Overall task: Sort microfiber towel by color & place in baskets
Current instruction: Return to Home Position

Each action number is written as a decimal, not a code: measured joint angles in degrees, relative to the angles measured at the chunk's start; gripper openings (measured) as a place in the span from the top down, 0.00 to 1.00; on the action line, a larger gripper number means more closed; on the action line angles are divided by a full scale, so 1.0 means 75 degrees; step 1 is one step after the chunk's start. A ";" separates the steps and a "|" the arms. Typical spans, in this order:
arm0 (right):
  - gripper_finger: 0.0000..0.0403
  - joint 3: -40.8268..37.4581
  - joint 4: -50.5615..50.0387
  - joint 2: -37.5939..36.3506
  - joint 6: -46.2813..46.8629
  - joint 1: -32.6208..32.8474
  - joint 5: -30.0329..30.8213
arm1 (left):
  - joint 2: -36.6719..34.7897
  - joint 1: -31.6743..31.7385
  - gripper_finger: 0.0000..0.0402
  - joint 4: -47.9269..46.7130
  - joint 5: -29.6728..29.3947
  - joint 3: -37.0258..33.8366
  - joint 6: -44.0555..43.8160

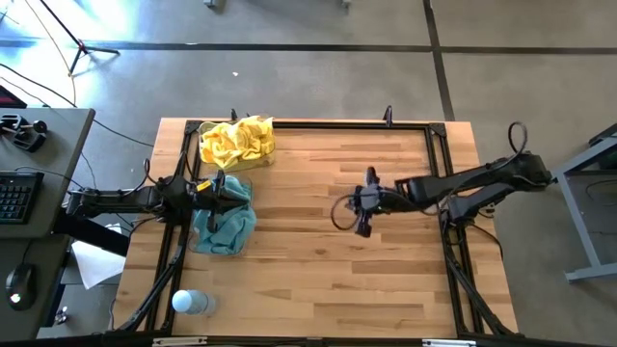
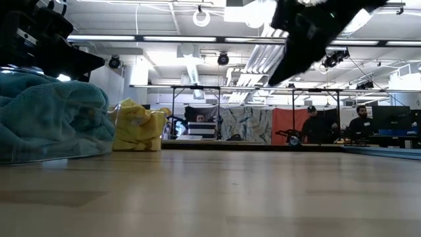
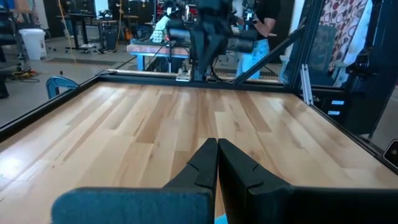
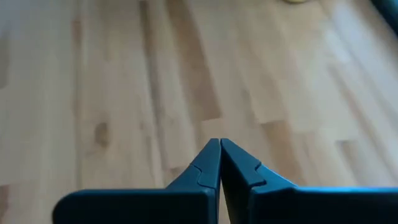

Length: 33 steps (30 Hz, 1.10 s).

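We find the left gripper [image 3: 217, 149] with fingers pressed together, holding nothing; it hangs over the teal towels [image 1: 224, 224], heaped in a clear basket [image 2: 46, 156] at the table's [image 1: 318, 289] left side; the yellow towels [image 1: 236, 143] lie heaped at the table's top-left corner in the high view; the right gripper [image 4: 220, 148] is likewise closed and empty, above bare wood near the table's middle, well apart from both heaps.

bright yellow towels [image 1: 237, 142] fill one basket, teal towels [image 1: 225, 223] the other. the table [image 1: 318, 260] is pale striped wood. the bottle [image 1: 190, 303] is pale blue.
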 joint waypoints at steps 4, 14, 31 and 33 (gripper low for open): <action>1.00 -0.1629 0.2174 -0.0376 -0.0290 0.0111 -0.0266 | 0.0000 0.0000 1.00 0.0000 0.0000 0.0000 0.0000; 1.00 -0.5136 0.5833 -0.2743 -0.0290 -0.0228 -0.1183 | 0.0000 -0.0003 1.00 0.0000 0.0000 0.0000 0.0000; 1.00 -0.6902 0.4616 -0.7945 -0.0023 -0.0775 -0.1769 | 0.0003 -0.0006 1.00 0.0000 0.0006 0.0006 0.0001; 1.00 -0.6893 0.4511 -0.8419 -0.0143 -0.0775 -0.1536 | 0.0001 -0.0006 1.00 0.0000 0.0006 0.0006 0.0002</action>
